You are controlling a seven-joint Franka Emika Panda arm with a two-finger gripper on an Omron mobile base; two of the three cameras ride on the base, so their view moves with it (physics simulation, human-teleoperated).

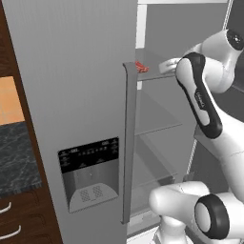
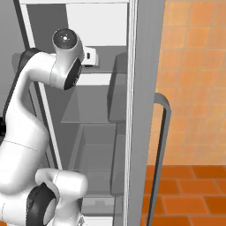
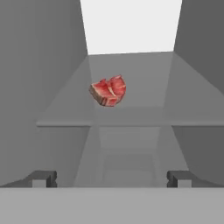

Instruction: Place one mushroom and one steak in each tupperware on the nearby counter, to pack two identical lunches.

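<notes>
Steak (image 3: 109,91) tilted on fridge shelf (image 3: 131,114)

White Franka arm (image 1: 209,95) with glossy rounded link shells; a long black band with small pale lettering runs down the edge of the upper link. Joints end in round caps: one white disc ringed in black at the lower joint (image 1: 212,215), a dark cap with a tiny red dot at the top joint (image 2: 65,39). Gripper (image 3: 112,178) has two small dark grey blocky finger tips (image 3: 43,178), squared off with a lighter face.
</notes>
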